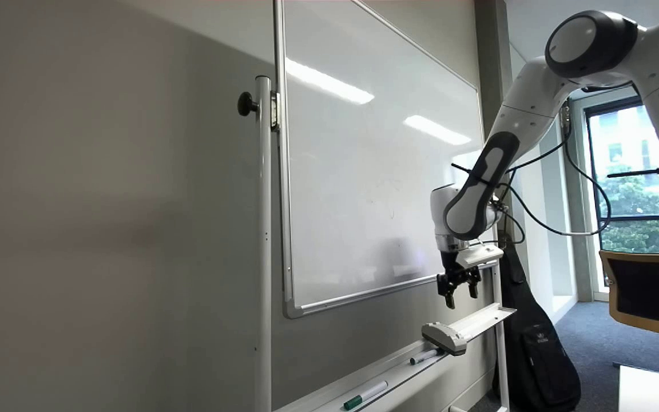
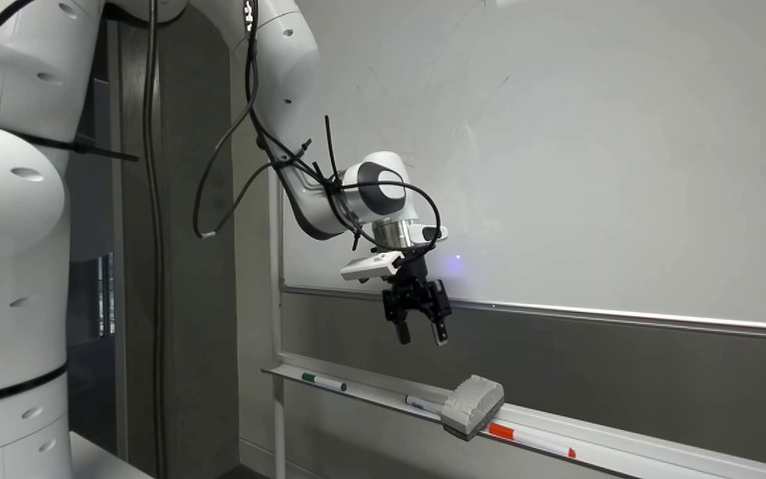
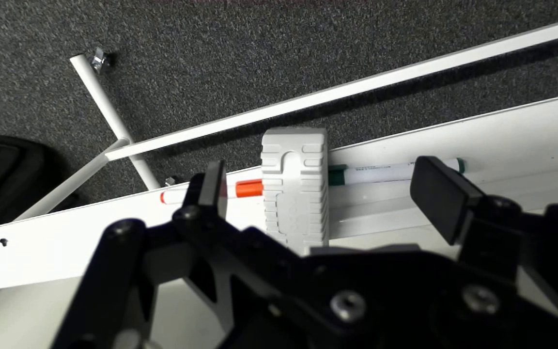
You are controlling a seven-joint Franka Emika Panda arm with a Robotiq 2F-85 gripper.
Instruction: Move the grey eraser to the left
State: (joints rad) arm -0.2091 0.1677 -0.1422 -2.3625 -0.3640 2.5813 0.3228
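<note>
The grey eraser is a light-grey ridged block. It lies crosswise on the whiteboard's pen tray and sticks out past the tray's front edge. It shows in another exterior view and in the wrist view. My gripper is open and empty, fingers pointing down, above the tray and apart from the eraser. In an exterior view the gripper hangs above and left of the eraser. In the wrist view the eraser shows between the two fingers of the gripper, nearer the left finger; its lower end is hidden.
The pen tray runs below the whiteboard. An orange-capped marker and a dark-green-capped marker lie on either side of the eraser. A green marker lies farther along. A black bag leans beyond the tray's end.
</note>
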